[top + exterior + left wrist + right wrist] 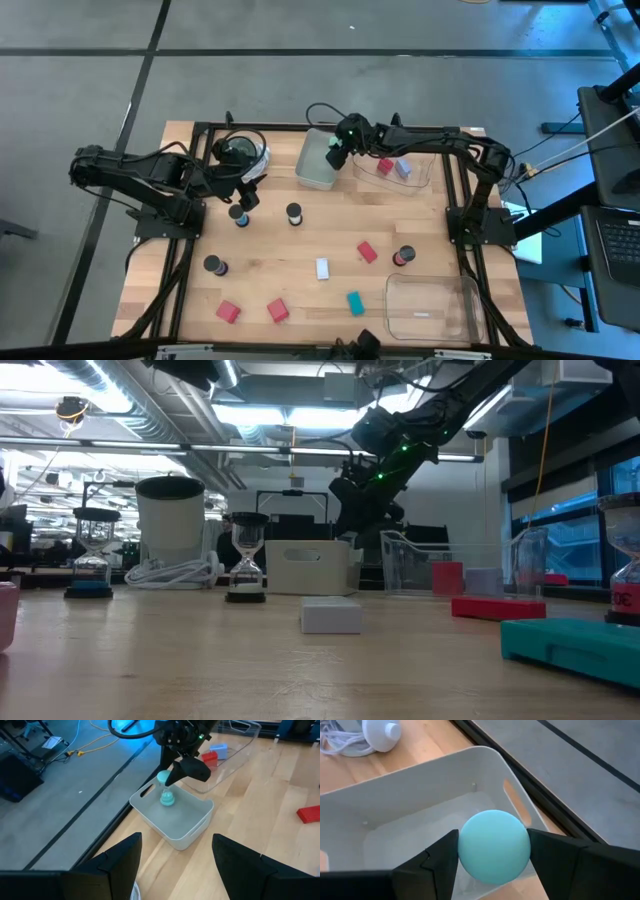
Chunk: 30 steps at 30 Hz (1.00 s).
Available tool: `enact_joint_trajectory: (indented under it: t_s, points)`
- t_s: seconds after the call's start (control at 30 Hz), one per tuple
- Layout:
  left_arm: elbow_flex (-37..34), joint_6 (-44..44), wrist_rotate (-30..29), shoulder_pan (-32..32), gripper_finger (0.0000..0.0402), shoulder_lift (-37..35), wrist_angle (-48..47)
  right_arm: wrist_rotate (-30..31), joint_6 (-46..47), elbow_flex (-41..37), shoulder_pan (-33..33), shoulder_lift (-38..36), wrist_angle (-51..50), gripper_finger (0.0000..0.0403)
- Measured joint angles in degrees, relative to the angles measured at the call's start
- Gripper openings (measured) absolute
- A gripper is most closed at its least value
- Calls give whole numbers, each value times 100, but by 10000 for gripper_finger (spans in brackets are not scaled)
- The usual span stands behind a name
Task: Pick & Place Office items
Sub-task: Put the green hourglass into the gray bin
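Wooden table [300,250], high view: right gripper [335,152] sits over a white bin [318,172]; beside it, a clear tray [425,172] holds 1 red block [385,166] and 1 lavender block [403,168]. Left gripper [246,195] hangs near a cable coil [240,151].

Low view: 1 hourglass [246,560] stands upright before the bin.

Left wrist view: left fingers spread, empty; a teal hourglass [166,790] hangs upright, long axis vertical, above the bin floor.

Right wrist view: right fingers [432,857] pinch the teal hourglass by its round end cap.
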Motion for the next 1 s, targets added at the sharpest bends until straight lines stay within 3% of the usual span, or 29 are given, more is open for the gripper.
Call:
enact_joint_trajectory:
  t_s: [1.0]
  points:
    - [1,76,-2,1,239,0,0,-219,-133,0,-103,2,4,222]
